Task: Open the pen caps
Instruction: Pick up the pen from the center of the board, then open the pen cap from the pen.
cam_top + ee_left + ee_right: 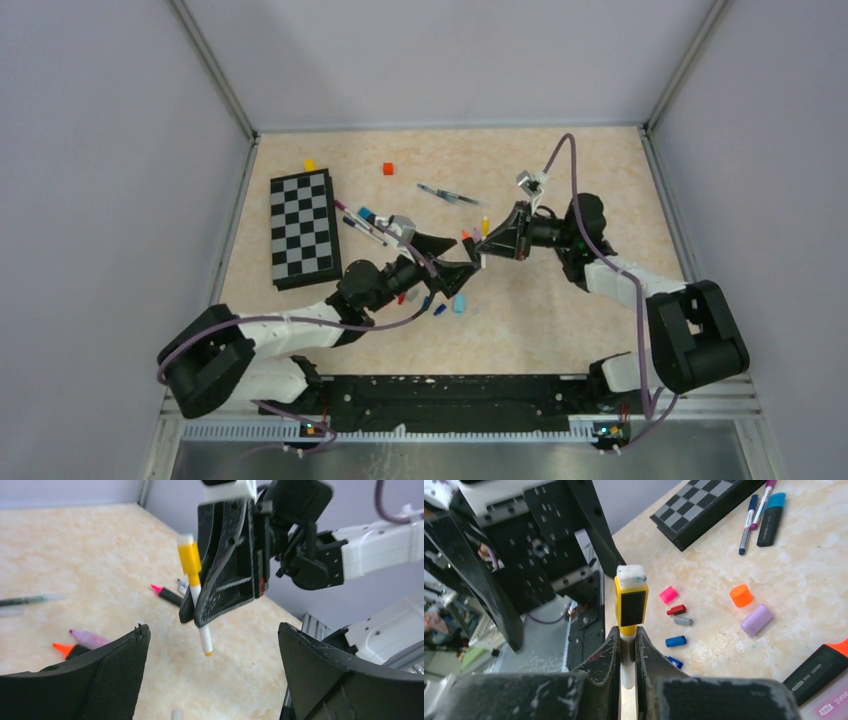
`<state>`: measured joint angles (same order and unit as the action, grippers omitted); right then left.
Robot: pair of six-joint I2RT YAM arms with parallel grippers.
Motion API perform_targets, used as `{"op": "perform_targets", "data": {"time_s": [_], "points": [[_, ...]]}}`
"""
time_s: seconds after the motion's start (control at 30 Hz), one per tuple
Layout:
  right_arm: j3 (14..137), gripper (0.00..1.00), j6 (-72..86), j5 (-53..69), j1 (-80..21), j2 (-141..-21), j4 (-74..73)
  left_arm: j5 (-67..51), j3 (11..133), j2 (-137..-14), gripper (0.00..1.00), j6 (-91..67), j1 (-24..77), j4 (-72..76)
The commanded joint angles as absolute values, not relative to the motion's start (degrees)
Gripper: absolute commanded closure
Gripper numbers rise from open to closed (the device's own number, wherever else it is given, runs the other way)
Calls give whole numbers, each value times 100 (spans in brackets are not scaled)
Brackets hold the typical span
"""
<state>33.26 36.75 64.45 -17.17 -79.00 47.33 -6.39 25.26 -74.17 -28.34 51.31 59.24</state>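
My right gripper (pixel 626 642) is shut on the white barrel of a pen (pixel 626 672) and holds it upright above the table. The pen's yellow cap (pixel 630 605) sits on it just above my fingertips. In the left wrist view the same pen (pixel 205 637) hangs from the right gripper (pixel 197 617), yellow cap (pixel 190 560) on top. My left gripper (pixel 212 630) is open and empty, one finger (pixel 115 675) on each side just below the pen. In the top view the two grippers (pixel 465 255) (pixel 484 246) meet mid-table. Loose caps lie below: pink (pixel 668 594), orange (pixel 741 595), purple (pixel 757 620), blue (pixel 675 641).
A checkerboard (pixel 303 228) lies at the left, with a yellow cube (pixel 309 164) and a red cube (pixel 388 168) behind it. Several pens lie beside the board (pixel 746 525) and at the back (pixel 447 194). A black highlighter with an orange tip (pixel 819 667) lies near the right gripper.
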Motion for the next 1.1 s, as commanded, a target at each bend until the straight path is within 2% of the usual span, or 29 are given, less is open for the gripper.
{"op": "perform_targets", "data": {"time_s": [0.0,0.2,0.3,0.37,0.5,0.6,0.87,1.07], "points": [[3944,100,2256,7255,-1855,-7858,3478,-718,2540,-6612,1,-2325,4912,5477],[4482,100,543,8019,-2066,-8059,1427,-2422,3347,-6991,1,-3118,4180,4607],[4640,100,99,8100,-2111,-8138,922,-2790,3456,-7339,10,-3303,4160,4987],[4666,100,46,8113,-2110,-8161,827,-2845,3500,-7537,20,-3427,4157,5216],[4666,100,30,8107,-2123,-8195,802,-2979,3680,-7838,35,-3536,4157,5406],[4683,100,35,8086,-2121,-8225,746,-3043,3777,-7952,42,-3551,4162,5382],[4702,100,-140,7994,-2118,-8226,679,-3139,3870,-8079,56,-3619,4157,5372],[4710,100,-169,7904,-2118,-8218,647,-3190,3894,-8158,55,-3690,4165,5276]]}}
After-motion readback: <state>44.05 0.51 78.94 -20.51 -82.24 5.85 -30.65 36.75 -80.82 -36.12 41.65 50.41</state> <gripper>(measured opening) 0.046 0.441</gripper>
